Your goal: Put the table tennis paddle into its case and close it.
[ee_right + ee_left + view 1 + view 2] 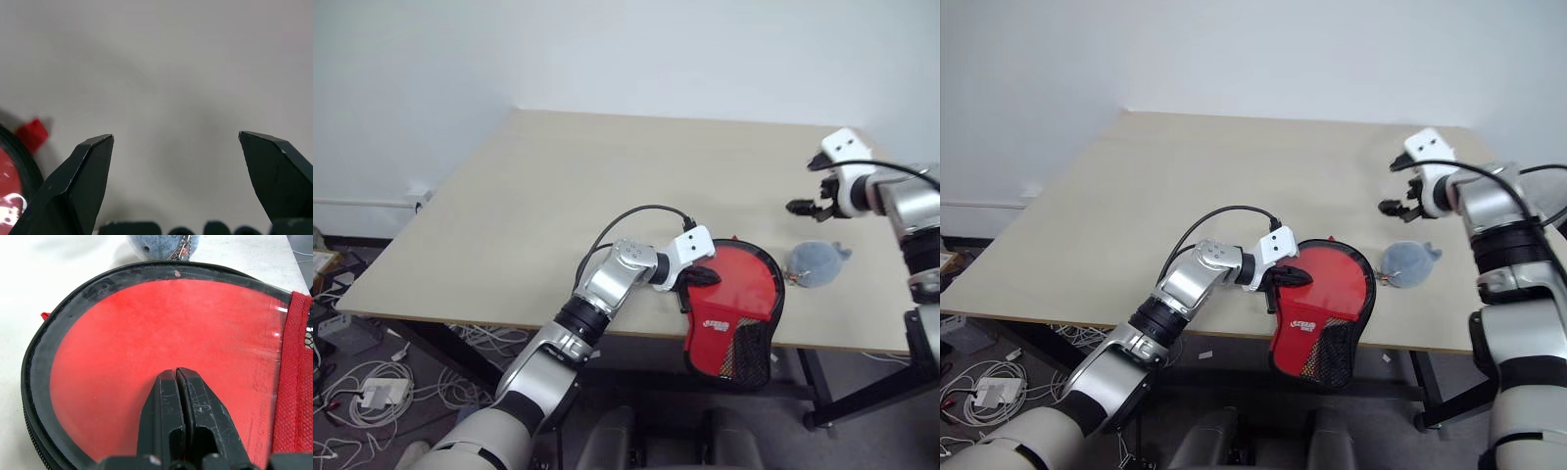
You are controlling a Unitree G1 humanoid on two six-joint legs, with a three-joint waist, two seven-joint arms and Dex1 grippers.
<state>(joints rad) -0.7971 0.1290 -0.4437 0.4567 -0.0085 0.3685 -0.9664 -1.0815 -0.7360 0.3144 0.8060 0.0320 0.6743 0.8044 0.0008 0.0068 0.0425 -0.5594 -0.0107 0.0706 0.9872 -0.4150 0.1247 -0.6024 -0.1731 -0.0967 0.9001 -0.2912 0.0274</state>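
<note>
Left tool (703, 277) closed, pressed onto the case (736, 313); right tool (800, 208) wide open, raised above the table (509, 215).

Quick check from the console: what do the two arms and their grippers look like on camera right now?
Both arms are silver-grey metal with black joint bands. Each wrist carries a white camera block with two dark dots and a looping black cable. The left gripper and the right gripper each have two black fingers, wedge-shaped and scuffed.

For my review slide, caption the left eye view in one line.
Left gripper shut, resting on the red case; right gripper open above the table.
</note>
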